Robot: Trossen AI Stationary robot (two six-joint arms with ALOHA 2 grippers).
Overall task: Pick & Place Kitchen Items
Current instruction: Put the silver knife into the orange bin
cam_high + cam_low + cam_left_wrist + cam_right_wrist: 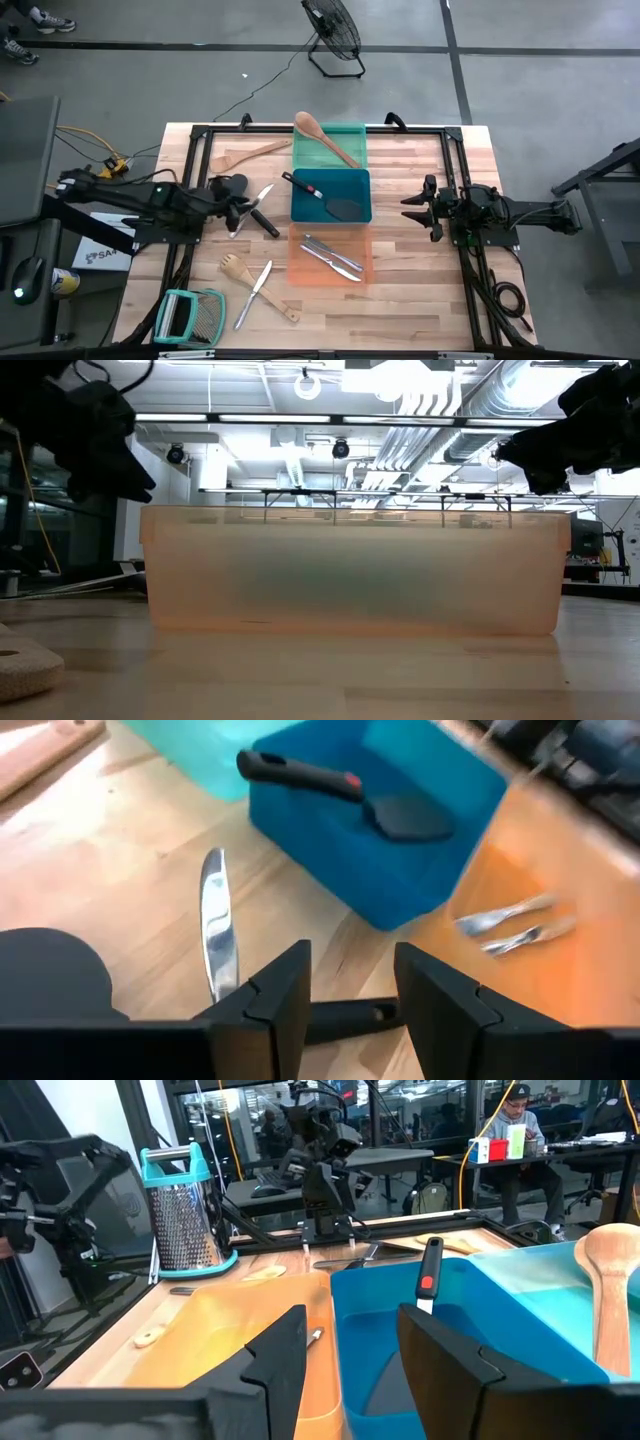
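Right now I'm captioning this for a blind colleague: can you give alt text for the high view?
Seen from above, a wooden table holds green, blue and orange trays in a central column, with the left pincer over a black-handled utensil and the right pincer waiting beside the trays. Wooden utensils, two knives and a grater lie scattered around the left side.

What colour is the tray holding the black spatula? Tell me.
Blue. The tray with the black spatula shows best in the left wrist view.

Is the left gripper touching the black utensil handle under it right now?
No. In the left wrist view the left gripper stands open above the black handle, clear of it.
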